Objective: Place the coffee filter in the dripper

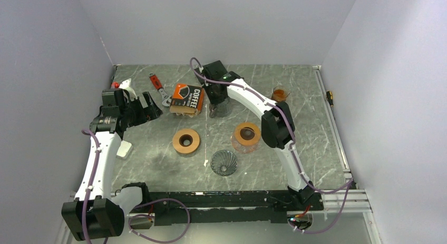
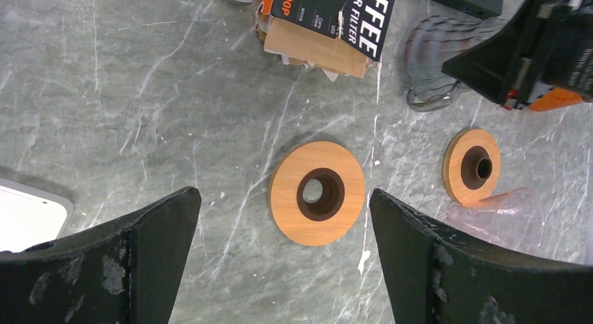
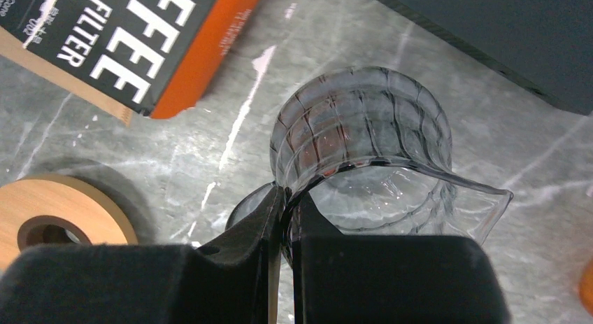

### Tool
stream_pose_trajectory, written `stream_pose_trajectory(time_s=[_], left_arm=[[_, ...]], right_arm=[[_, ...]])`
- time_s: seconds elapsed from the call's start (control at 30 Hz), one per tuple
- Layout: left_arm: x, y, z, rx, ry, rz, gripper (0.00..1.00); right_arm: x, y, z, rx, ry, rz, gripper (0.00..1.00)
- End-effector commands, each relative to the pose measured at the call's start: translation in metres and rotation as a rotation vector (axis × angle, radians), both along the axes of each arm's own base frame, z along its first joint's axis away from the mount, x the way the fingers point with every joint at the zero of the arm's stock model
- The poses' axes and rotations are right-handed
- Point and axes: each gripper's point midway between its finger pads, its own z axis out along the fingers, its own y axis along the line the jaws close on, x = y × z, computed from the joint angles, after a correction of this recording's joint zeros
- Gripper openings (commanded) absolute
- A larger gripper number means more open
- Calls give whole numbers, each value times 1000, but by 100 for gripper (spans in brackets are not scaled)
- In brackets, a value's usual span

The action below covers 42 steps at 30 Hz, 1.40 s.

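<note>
Two arms of mine work the grey marble table (image 1: 158, 165) in the overhead view. My right gripper (image 1: 217, 107) reaches far across and sits low on a smoky ribbed glass pitcher (image 1: 220, 112), just beside the black-and-orange cardboard box of coffee filters (image 1: 187, 98). My left gripper (image 1: 153, 111) hovers on the other side of the box, apart from it and free to do the picking.

From the left wrist, my left jaws are spread wide, holding nothing, with a flat round wooden ring (image 2: 318, 193) lying on the table below them. Brown paper filters (image 2: 308, 47) poke from the torn end of the box, none drawn out yet. A second wooden ring (image 2: 473, 166) rests on a clear pinkish cone (image 2: 514, 212), out of the way.

From the right wrist, my right jaws are pressed almost together, pinching the pitcher's rim wall so it cannot slide. It seems upright rather than tipped on its side, though the glass makes that hard to read.
</note>
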Motion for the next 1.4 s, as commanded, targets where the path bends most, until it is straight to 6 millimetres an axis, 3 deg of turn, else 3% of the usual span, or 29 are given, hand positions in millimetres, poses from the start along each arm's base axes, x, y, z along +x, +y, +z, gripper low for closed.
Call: stream_pose_trajectory(time_s=[0.0,0.17,0.27,0.4,0.53,0.73,0.9,1.07,1.27,1.37], left_arm=[[6,-2,8,-25,-37,-9,98],[6,-2,10,-28,-43,-10,97],[6,-2,11,-30,-46,-10,97],[6,-2,10,-30,-48,-6,97],[7,-1,10,-30,-43,-3,97],[7,3,7,-21,-35,18,97],[8,2,4,-32,-22,18,97],[9,-2,-5,-62,14,8,98],[4,-15,-34,-164,136,4,96],[-2,-24,-54,-226,213,5,94]], right_arm=[[4,2,7,-36,-19,18,0],[1,2,2,-56,-13,25,1],[1,2,4,-57,-15,26,6],[-1,9,21,0,-39,36,38],[-4,19,59,113,-94,56,62],[-16,25,105,264,-149,92,73],[-22,8,124,375,-163,63,75],[-28,-27,129,502,-134,7,77],[-35,-81,131,674,-115,-111,82],[-42,-98,132,688,-140,-145,85]])
